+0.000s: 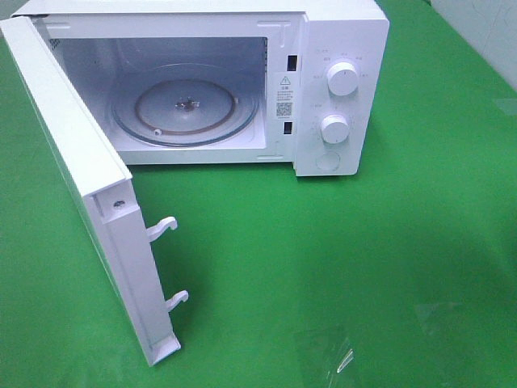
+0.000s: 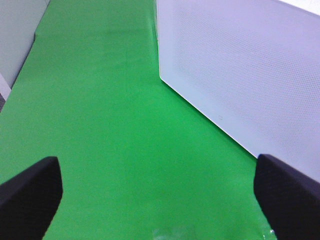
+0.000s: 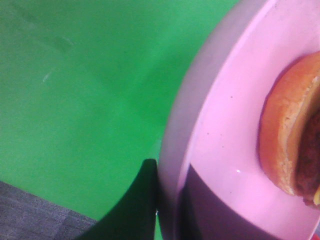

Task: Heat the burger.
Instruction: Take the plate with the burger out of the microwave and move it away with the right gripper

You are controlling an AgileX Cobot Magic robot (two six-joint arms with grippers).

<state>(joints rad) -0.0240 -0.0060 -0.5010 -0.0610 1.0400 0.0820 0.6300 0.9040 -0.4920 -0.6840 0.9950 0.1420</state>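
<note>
The burger (image 3: 292, 145) lies on a round pink plate (image 3: 220, 125) in the right wrist view; only its orange-brown bun and a strip of dark patty show. My right gripper (image 3: 170, 212) is shut on the plate's rim, with one dark finger (image 3: 142, 200) outside the rim and the other over the plate's inside. The left gripper (image 2: 160, 200) stands open above the green cloth with nothing between its fingers (image 2: 30, 195), beside the microwave door (image 2: 240, 75). Neither arm, plate nor burger shows in the exterior high view.
The white microwave (image 1: 339, 89) stands at the back of the green cloth (image 1: 323, 267). Its door (image 1: 81, 162) is swung wide open to the left, and the glass turntable (image 1: 186, 109) inside is bare. A grey floor edge (image 3: 30, 210) shows beyond the cloth.
</note>
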